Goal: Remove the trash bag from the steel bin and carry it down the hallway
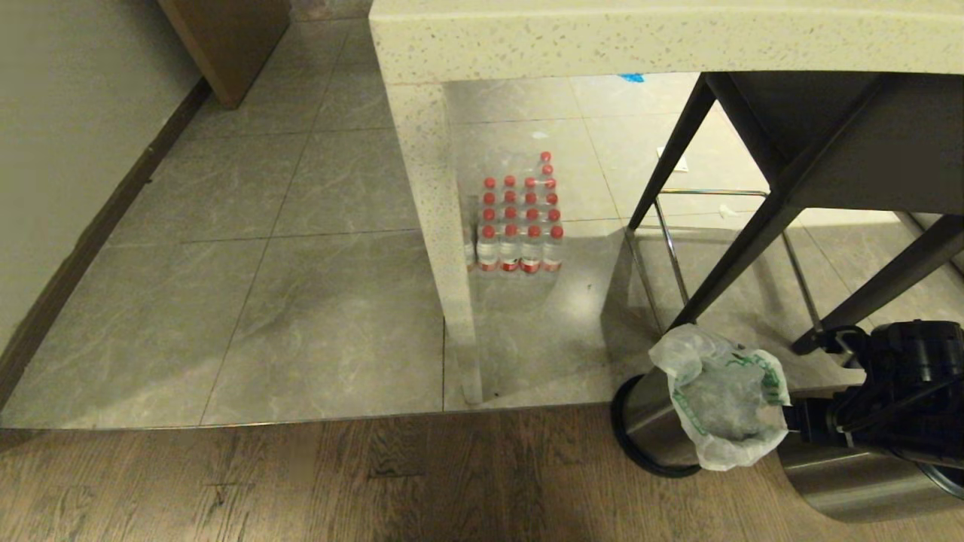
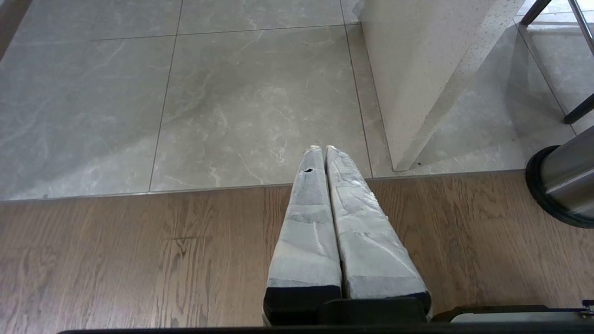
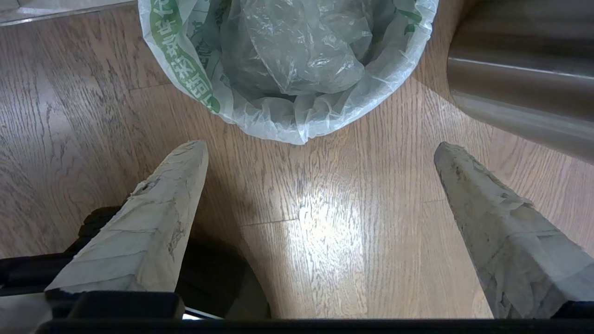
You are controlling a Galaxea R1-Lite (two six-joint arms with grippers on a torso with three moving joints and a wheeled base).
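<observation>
Wood floor beside one steel bin point(image 1: 651, 421), one trash bag point(image 1: 727, 403) lining it: my right gripper point(image 3: 320, 148) gapes just short, left gripper point(image 2: 323, 149) pinched empty.

Right end effector point(image 3: 320, 146) fingers spread wide; left end effector point(image 2: 323, 148) fingers pressed together.

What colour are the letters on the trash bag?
Green, printed along the rim of the trash bag; the right wrist view shows them best.
</observation>
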